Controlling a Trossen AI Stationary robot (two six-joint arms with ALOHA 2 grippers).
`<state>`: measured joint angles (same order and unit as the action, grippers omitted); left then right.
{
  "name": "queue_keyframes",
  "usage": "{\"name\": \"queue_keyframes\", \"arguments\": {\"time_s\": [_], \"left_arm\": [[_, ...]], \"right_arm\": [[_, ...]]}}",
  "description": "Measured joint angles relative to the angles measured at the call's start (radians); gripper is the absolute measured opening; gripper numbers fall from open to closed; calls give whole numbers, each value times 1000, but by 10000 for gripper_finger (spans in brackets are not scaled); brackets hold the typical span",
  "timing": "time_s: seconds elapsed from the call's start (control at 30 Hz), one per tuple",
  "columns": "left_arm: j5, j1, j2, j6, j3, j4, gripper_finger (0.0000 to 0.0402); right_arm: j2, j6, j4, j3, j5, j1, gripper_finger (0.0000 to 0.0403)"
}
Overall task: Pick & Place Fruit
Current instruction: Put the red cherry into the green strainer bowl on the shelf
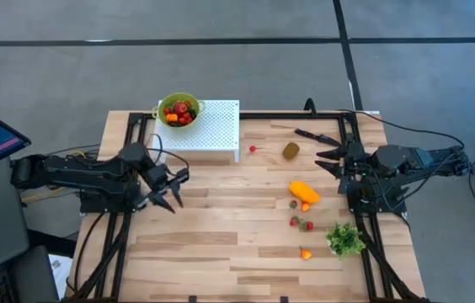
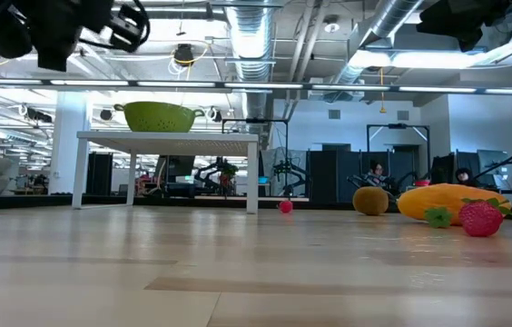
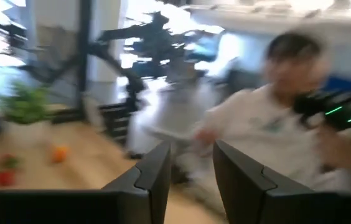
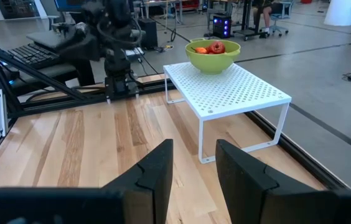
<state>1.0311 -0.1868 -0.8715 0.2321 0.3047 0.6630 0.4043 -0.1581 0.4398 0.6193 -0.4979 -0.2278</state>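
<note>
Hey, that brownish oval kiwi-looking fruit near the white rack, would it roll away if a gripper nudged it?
Probably yes. The brownish oval kiwi-like fruit has a rounded body and sits free on the smooth wooden table, so a sideways push would likely roll it. Being oval rather than round, it may wobble or veer. It looks like it keeps its shape, so probably firm enough to pinch, though the curved sides might slip.

A bowl [image 1: 178,110] sits on the rack [image 1: 214,130]; loose fruit [image 1: 302,191] lies right of it.

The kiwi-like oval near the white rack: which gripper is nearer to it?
Right. The right gripper sits just beside the kiwi-like oval, toward the table's right edge; the left gripper hangs far across the table, past the white rack.
</note>
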Motion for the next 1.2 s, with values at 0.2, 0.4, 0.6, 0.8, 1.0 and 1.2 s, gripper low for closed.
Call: {"name": "queue_keyframes", "arguments": {"time_s": [0.2, 0.4, 0.6, 0.8, 1.0, 1.2], "left_arm": [[-291, 113, -93, -446, -73, -11, 110], [-459, 234, -238, -614, -94, -11, 110], [-834, 384, -368, -836, -94, 26, 110], [-1136, 471, -446, -878, -94, 151, 110], [-1276, 487, -506, -574, -93, 288, 110], [-1339, 468, -592, -254, -93, 305, 102]], "right_arm": [[0, 0, 0, 0, 0, 0, 116], [0, 0, 0, 0, 0, 0, 116], [0, 104, 0, 0, 0, 2, 116], [0, 343, 0, 0, 0, 2, 116], [2, 306, -37, 0, 0, 2, 116], [44, 214, -252, 0, -5, 30, 116]]}}
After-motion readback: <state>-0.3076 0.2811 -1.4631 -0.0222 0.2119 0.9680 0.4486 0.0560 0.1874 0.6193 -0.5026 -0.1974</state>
